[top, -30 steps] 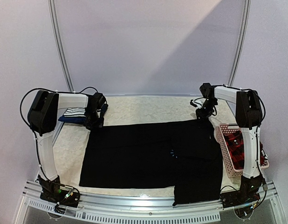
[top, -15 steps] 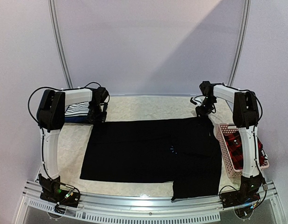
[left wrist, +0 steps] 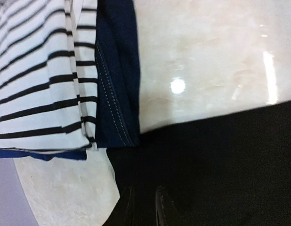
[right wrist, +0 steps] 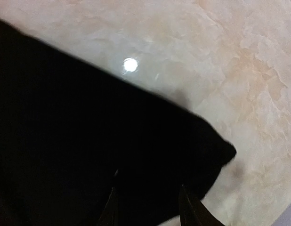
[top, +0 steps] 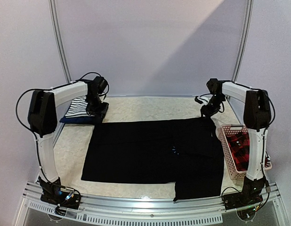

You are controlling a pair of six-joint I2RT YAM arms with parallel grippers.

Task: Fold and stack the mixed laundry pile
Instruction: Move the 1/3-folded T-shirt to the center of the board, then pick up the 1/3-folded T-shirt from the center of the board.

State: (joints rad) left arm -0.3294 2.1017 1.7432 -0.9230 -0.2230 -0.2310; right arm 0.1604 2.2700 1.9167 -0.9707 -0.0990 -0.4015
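The large black shirt (top: 150, 150) is lying spread flat across the middle of the counter (top: 145, 108), with its small blue star mark (top: 173, 151) showing near the centre and one portion hanging over the lower edge. The left pincer (top: 96, 107) is rising above the shirt's upper-left corner. In the left wrist view its fingers (left wrist: 162, 209) are slightly apart above the black cloth. The right pincer (top: 207, 112) is hovering at the shirt's upper-right corner with its fingers (right wrist: 188, 207) standing well apart and gripping nothing. The striped tank top (top: 76, 107) is lying on the navy piece (left wrist: 118, 70) at the upper left, just beside the shirt. The plaid shirt (top: 239, 150) is sitting inside the pink basket (top: 225, 141) at the right edge.
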